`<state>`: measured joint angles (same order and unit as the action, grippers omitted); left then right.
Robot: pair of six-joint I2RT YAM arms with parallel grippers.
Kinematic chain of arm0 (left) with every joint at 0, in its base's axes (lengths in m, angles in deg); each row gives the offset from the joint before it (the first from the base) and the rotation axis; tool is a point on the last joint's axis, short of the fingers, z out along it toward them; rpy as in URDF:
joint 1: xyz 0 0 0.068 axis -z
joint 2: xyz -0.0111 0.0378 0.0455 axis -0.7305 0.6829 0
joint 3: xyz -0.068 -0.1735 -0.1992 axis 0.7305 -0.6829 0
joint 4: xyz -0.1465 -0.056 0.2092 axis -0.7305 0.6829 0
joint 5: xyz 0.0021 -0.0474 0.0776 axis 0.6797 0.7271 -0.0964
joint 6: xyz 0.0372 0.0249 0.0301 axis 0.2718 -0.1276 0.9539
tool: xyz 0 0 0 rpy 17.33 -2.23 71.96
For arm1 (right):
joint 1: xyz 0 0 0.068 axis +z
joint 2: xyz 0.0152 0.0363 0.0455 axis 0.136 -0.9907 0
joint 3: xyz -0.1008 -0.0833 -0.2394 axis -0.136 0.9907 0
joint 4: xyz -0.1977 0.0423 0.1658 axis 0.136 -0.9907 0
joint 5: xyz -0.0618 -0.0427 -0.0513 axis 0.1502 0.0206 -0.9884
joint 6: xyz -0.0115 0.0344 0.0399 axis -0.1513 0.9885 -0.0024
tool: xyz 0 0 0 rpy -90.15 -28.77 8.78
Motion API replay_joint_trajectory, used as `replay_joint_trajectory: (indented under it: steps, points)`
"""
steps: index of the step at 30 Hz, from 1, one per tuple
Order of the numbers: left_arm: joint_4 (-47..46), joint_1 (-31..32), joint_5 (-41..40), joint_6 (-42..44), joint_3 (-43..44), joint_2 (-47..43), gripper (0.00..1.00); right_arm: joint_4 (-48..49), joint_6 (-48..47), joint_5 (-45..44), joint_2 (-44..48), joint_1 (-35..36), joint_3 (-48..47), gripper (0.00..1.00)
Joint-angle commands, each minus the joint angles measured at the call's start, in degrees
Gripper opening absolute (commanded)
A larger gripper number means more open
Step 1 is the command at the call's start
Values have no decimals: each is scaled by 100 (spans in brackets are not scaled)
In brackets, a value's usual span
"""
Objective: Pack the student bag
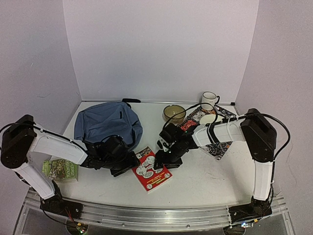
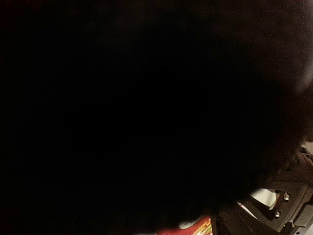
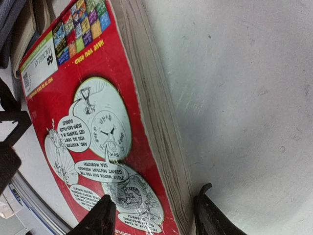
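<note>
Finding the student bag [image 1: 107, 125] lying slumped at the back left of the white table [image 1: 210, 181], slate-blue, with a black handle showing at its rear edge and black straps at its near edge. Seeing the left gripper [image 1: 126, 167] hanging low at the bag's near edge, just beside the left side of a red comic-covered book [image 1: 151, 170]. Getting almost nothing but blackness from the left wrist view, only a sliver of red cover and some black hardware at the lower right, so being unable to tell this claw as spread or pressed together. Seeing the right gripper [image 3: 154, 215] hanging over the right side of the same book, near the middle of the table. Noting its fingertips [image 3: 100, 218] standing apart, one over the red cover with its cartoon speech bubbles, the other over bare table just past the page edge, straddling that edge and showing no pinch. Catching blue-grey fabric at the far end of the book in the right wrist view. Spotting a green-covered book [image 1: 61, 169] lying at the near left under the left arm, well apart from the red one. Picking out, at the back right, an olive bowl [image 1: 174, 113], a white mug [image 1: 209, 100] behind it to the right, and a patterned red-and-black mat [image 1: 217, 144] lying flat, partly under the right arm.
</note>
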<state>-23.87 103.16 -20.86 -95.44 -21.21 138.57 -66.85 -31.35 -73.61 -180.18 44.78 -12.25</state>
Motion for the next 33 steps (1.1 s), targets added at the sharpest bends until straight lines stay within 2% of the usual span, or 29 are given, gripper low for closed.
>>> replay_joint_trajectory:
  steps: [1, 9, 20, 27, 33]
  points:
    - [-505, 19, 216, -232, -40, 365, 85, -183, 187, 141, 146, 92, 111, 54]
    - [-1228, 60, 864, -180, 77, 527, 84, -150, 225, 198, -6, 169, 26, 53]
    - [-2259, 261, 726, -60, 4, -782, 74, 76, 321, 279, -3, 178, 183, 51]
    - [-3270, 281, 956, -135, -381, -861, 66, 522, 492, 545, 16, 180, 196, 51]
    - [-3421, 284, 863, -99, -573, -737, 64, 642, 595, 556, 9, 176, 139, 51]
